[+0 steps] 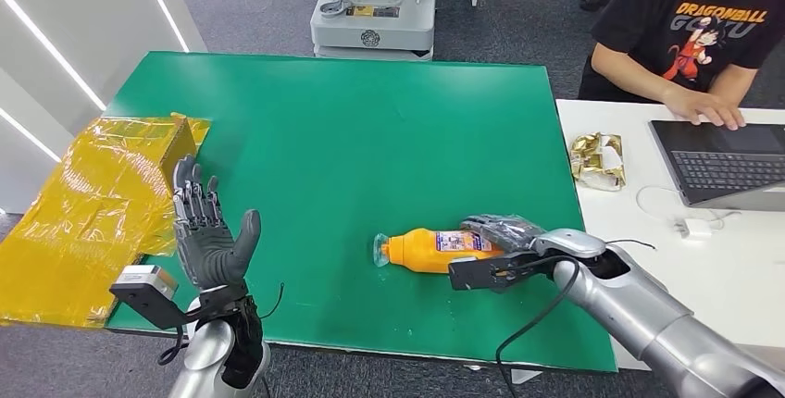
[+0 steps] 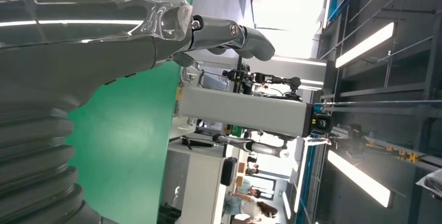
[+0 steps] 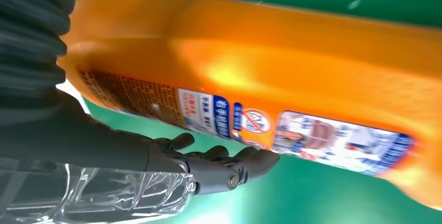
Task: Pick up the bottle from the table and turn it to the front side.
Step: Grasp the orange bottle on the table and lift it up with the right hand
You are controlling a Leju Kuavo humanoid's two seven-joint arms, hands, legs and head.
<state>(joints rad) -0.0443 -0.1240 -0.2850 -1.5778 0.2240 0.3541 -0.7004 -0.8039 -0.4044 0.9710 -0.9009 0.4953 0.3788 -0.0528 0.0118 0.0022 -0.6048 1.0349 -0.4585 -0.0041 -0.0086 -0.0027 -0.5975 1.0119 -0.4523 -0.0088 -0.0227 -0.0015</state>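
Orange bottle (image 1: 435, 250) lay on its side on green table (image 1: 370, 120), near front edge, clear cap toward robot's left. Right hand (image 1: 500, 231) sat at bottle's base end, fingers (image 3: 229, 164) open along labelled side; firm hold could not be confirmed. Left hand (image 1: 208, 227) stood raised, spread, holding nothing. Advised: wrap fingers fully round body before lifting, then rotate slowly, label forward.

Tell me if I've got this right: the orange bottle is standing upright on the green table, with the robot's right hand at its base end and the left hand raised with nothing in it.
Not quite. The orange bottle is lying on its side on the green table, not standing upright; the head view shows this. The rest holds: the right hand is at its base end, and the left hand is raised with nothing in it.
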